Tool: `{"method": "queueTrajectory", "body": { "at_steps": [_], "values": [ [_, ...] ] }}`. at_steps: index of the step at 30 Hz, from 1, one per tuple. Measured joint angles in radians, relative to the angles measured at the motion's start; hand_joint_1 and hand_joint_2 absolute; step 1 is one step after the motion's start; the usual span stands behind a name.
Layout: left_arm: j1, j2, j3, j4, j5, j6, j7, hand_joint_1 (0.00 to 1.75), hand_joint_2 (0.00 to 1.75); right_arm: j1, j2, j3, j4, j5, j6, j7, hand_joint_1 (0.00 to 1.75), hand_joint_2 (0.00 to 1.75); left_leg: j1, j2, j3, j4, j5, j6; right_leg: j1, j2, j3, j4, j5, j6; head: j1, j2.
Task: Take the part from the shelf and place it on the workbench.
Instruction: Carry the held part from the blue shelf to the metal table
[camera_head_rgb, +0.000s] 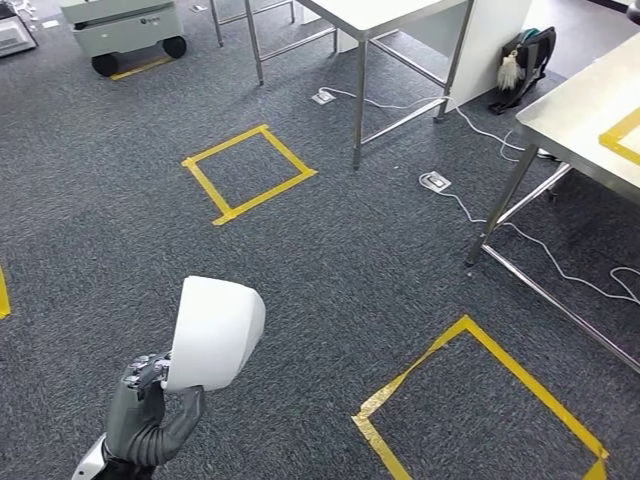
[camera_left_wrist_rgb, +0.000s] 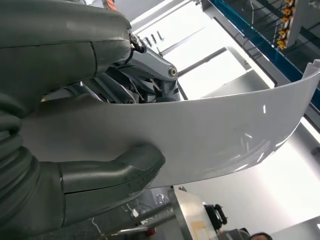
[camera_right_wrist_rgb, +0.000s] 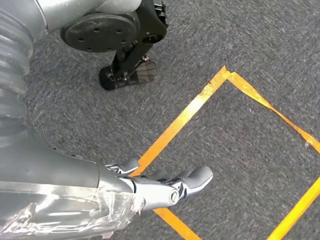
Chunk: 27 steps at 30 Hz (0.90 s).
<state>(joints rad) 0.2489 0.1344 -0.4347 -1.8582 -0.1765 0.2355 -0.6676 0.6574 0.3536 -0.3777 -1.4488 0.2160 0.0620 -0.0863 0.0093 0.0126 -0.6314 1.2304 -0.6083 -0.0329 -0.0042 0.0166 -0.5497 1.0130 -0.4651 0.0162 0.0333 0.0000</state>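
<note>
Surfaces as I log them from the console. Part (camera_head_rgb: 215, 333): smooth white plastic by the look of it, glossy, with bright highlights in my left wrist view. Left hand (camera_head_rgb: 143, 410): matt grey shell, bare polished metal at the linkages. Right hand (camera_right_wrist_rgb: 166, 186): same grey and metal, clear crinkled film wrapped behind it. Floor carpet (camera_head_rgb: 113, 200): dark grey, rough short pile. Tape squares (camera_head_rgb: 249, 172): yellow, slightly shiny. Workbench (camera_head_rgb: 581, 110), far right: pale matt top on brushed metal legs.

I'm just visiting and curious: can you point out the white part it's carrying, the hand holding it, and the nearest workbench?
white part (camera_head_rgb: 215, 333), head view, middle of its curved face.
left hand (camera_head_rgb: 143, 410), head view, grey palm below the part.
workbench (camera_head_rgb: 581, 110), head view, bare tabletop.
</note>
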Motion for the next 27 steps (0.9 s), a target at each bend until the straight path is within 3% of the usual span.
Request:
{"method": "queueTrajectory", "body": {
  "at_steps": [1,2,4,6,8,9,10,12,14,15,16,17,18,20,22,25,27],
  "values": [
    [0.001,0.000,0.001,0.000,0.001,-0.001,0.000,1.75,1.75,0.001,0.000,0.001,-0.001,-0.001,-0.001,0.001,0.00,1.75,0.000,-0.003,-0.022,0.039,-0.006,0.000,0.001,0.010,-0.001,0.000,0.000,0.000,0.000,0.000],
    [0.002,0.000,0.003,0.000,0.003,-0.002,0.000,1.75,1.75,0.001,0.000,0.001,-0.001,-0.002,-0.001,0.001,0.00,1.75,0.000,-0.005,-0.027,0.043,0.008,0.002,0.001,0.021,-0.001,0.000,0.000,0.000,0.000,0.000],
    [0.002,0.000,0.004,0.000,0.005,-0.004,0.000,1.75,1.75,0.003,0.000,0.002,-0.001,-0.004,-0.001,0.002,0.00,1.75,0.001,-0.018,0.013,-0.050,0.079,0.006,0.000,0.043,0.002,0.000,0.001,0.001,0.000,0.000],
    [0.002,-0.001,0.006,0.000,0.005,-0.004,0.000,1.75,1.75,0.004,0.000,0.002,-0.003,-0.005,-0.002,0.002,0.00,1.75,0.003,-0.051,0.066,-0.174,0.132,0.010,0.002,0.063,0.000,0.004,0.000,0.009,0.000,0.000],
    [0.003,-0.003,0.009,0.000,0.004,-0.004,0.000,1.75,1.75,0.006,0.000,0.004,-0.005,-0.007,-0.003,0.004,0.00,1.75,0.003,-0.068,0.084,-0.224,0.138,0.015,0.002,0.079,-0.011,0.006,0.003,0.020,0.001,0.000],
    [0.003,-0.005,0.011,0.000,0.003,-0.004,0.000,1.75,1.75,0.008,0.000,0.005,-0.006,-0.007,-0.003,0.005,0.00,1.75,0.002,-0.062,0.085,-0.229,0.138,0.020,0.000,0.087,-0.017,0.005,0.005,0.027,0.001,0.000],
    [0.002,-0.007,0.013,0.000,0.002,-0.004,0.000,1.75,1.75,0.011,0.000,0.006,-0.007,-0.008,-0.004,0.006,0.00,1.75,0.002,-0.055,0.085,-0.230,0.140,0.027,-0.002,0.083,-0.021,0.006,0.004,0.032,0.001,0.000],
    [0.002,-0.013,0.017,0.000,-0.002,-0.005,0.000,1.75,1.75,0.013,0.000,0.008,-0.008,-0.009,-0.006,0.008,0.00,1.75,0.002,-0.036,0.087,-0.236,0.144,0.039,-0.002,0.046,-0.042,0.045,-0.024,0.041,0.006,0.000],
    [0.005,-0.016,0.020,0.000,-0.003,-0.007,0.000,1.75,1.75,0.011,0.000,0.010,-0.009,-0.009,-0.007,0.009,0.00,1.75,0.001,-0.016,0.087,-0.237,0.144,0.046,-0.002,0.003,-0.095,0.159,-0.090,0.047,0.010,0.000],
    [0.006,-0.017,0.022,0.000,-0.003,-0.007,0.000,1.75,1.75,0.011,0.000,0.011,-0.010,-0.009,-0.007,0.009,0.00,1.75,0.000,-0.005,0.086,-0.237,0.143,0.047,-0.002,-0.003,-0.127,0.226,-0.119,0.050,0.010,0.000],
    [0.007,-0.017,0.022,0.000,-0.003,-0.007,0.000,1.75,1.75,0.011,0.000,0.013,-0.010,-0.009,-0.007,0.009,0.00,1.75,0.000,0.006,0.086,-0.237,0.143,0.047,-0.003,-0.006,-0.148,0.273,-0.135,0.052,0.010,0.000],
    [0.007,-0.018,0.023,0.000,-0.003,-0.007,0.000,1.75,1.75,0.011,0.000,0.014,-0.010,-0.009,-0.007,0.010,0.00,1.75,0.000,0.017,0.086,-0.236,0.143,0.047,-0.003,-0.008,-0.152,0.285,-0.131,0.054,0.010,0.000],
    [0.007,-0.018,0.023,0.000,-0.003,-0.007,0.000,1.75,1.75,0.011,0.000,0.014,-0.010,-0.009,-0.007,0.010,0.00,1.75,0.000,0.026,0.087,-0.236,0.142,0.046,-0.004,-0.011,-0.135,0.256,-0.109,0.055,0.010,0.000],
    [0.007,-0.020,0.024,0.000,-0.003,-0.007,0.000,1.75,1.75,0.011,0.000,0.015,-0.010,-0.009,-0.008,0.010,0.00,1.75,0.000,0.043,0.092,-0.236,0.139,0.042,-0.006,-0.036,-0.060,0.121,-0.049,0.055,0.011,0.000],
    [0.007,-0.021,0.027,0.000,-0.003,-0.007,0.000,1.75,1.75,0.010,0.000,0.016,-0.011,-0.009,-0.008,0.010,0.00,1.75,-0.004,0.055,0.098,-0.234,0.135,0.032,-0.005,-0.057,-0.008,0.022,-0.017,0.048,0.009,0.000],
    [0.005,-0.022,0.030,0.000,-0.003,-0.007,0.000,1.75,1.75,0.011,0.000,0.018,-0.012,-0.010,-0.008,0.011,0.00,1.75,-0.003,0.069,0.105,-0.238,0.134,0.013,-0.001,-0.043,-0.002,0.005,-0.010,0.027,0.008,0.000],
    [0.004,-0.022,0.031,0.000,-0.003,-0.007,0.000,1.75,1.75,0.012,0.000,0.017,-0.012,-0.010,-0.008,0.011,0.00,1.75,0.001,0.048,0.096,-0.211,0.111,0.002,-0.003,-0.029,0.003,0.001,-0.004,0.013,0.006,0.000]
  ]
}}
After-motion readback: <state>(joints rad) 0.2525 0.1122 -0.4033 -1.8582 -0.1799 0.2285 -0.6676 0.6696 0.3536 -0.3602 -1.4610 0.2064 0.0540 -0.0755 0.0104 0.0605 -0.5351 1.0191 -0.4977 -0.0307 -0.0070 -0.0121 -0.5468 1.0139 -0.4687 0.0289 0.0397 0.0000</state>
